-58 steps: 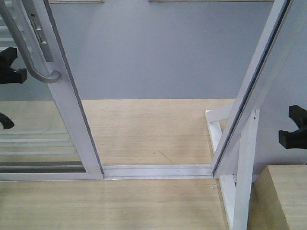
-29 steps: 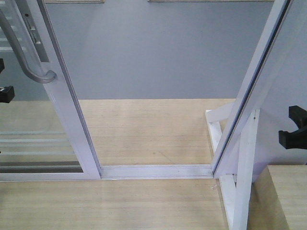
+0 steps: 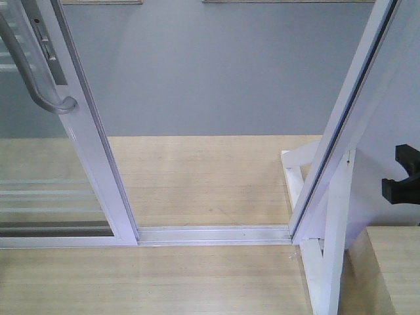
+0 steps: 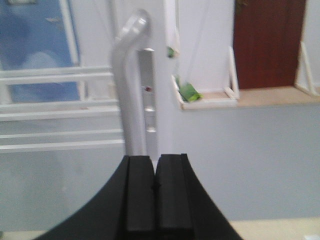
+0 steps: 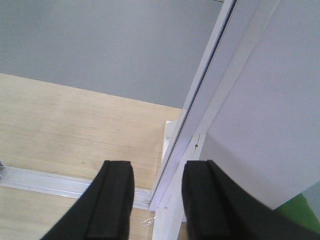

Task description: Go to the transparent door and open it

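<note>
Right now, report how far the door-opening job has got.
Done: the transparent door stands slid to the left, leaving a wide gap along the floor track up to the right frame. In hand: nothing is gripped; the left end effector is shut just short of the grey handle, and the right end effector hangs open. Left: little, as far as these views show.

A pale wood floor (image 3: 197, 177) fills the centre; a grey wall (image 3: 216, 65) sits at 12 o'clock; a dark red door (image 4: 267, 42) shows at the upper right of the left wrist view.
</note>
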Controlling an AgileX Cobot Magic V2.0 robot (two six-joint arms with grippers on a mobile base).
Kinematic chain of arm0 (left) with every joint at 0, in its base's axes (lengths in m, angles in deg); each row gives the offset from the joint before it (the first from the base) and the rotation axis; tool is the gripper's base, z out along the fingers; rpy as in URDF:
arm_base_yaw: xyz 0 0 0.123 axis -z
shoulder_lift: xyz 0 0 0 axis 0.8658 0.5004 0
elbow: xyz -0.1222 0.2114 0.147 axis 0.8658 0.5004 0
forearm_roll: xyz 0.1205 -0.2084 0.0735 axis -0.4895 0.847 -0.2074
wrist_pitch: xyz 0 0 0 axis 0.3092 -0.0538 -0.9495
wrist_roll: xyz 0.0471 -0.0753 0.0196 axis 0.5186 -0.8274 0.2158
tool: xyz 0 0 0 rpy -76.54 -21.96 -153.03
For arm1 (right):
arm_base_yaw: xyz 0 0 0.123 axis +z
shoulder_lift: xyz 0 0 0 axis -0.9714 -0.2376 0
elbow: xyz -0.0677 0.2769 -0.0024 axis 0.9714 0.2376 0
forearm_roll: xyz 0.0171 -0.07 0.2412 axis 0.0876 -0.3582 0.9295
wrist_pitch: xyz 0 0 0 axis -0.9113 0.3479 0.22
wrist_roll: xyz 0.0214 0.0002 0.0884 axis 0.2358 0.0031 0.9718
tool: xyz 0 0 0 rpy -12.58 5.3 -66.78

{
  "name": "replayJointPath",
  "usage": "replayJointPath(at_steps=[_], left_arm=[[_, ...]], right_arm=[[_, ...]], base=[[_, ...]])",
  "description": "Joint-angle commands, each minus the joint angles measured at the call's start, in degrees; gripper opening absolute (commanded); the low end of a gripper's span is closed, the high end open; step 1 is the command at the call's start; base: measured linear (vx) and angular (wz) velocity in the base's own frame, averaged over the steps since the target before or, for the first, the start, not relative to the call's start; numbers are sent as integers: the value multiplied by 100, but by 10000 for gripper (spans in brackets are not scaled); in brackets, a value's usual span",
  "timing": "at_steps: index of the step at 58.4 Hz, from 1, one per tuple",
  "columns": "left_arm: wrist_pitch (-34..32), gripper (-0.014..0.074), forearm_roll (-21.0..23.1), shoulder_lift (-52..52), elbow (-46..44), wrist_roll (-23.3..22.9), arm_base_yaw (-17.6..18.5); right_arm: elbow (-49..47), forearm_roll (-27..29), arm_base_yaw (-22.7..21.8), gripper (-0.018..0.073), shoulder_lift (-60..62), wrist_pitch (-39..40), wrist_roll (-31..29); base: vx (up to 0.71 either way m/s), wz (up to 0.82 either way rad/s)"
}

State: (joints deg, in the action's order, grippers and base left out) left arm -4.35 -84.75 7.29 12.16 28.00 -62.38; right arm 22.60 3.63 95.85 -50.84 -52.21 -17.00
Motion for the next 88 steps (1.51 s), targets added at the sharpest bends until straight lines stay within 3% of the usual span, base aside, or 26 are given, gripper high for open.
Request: replayJointPath(at_steps=[1,10,16,21,24,32,82,88], left_arm=[[-304,-7,79,-549,128,25,-229],[-303,-7,161,-1623,976,192,-250],[-351,-7,625,-2392,1659,192,-208],[-408,-7,723,-2965,2159,192,-208],[52,-7,715,-3239,2146,201,-196],[282,-7,680,-3118,2142,207,-208],[277,-6,680,-3118,2142,207,-208],[277,-6,680,-3118,2142,207,-208]], right_arm=[[-160,-179,-22,321,28,326,-15],[-160,-179,-22,321,28,326,-15],[-160,-179,-22,321,28,326,-15],[-160,-179,-22,321,28,326,-15],[-160,-179,-22,321,28,326,-15],[-160,-163,-22,321,28,321,-15],[-160,-144,-59,310,190,178,-114],[-104,508,-399,242,536,222,-414]], base=[[0,0],[0,0],[0,0],[0,0],[0,0],[0,0],[0,0],[0,0]])
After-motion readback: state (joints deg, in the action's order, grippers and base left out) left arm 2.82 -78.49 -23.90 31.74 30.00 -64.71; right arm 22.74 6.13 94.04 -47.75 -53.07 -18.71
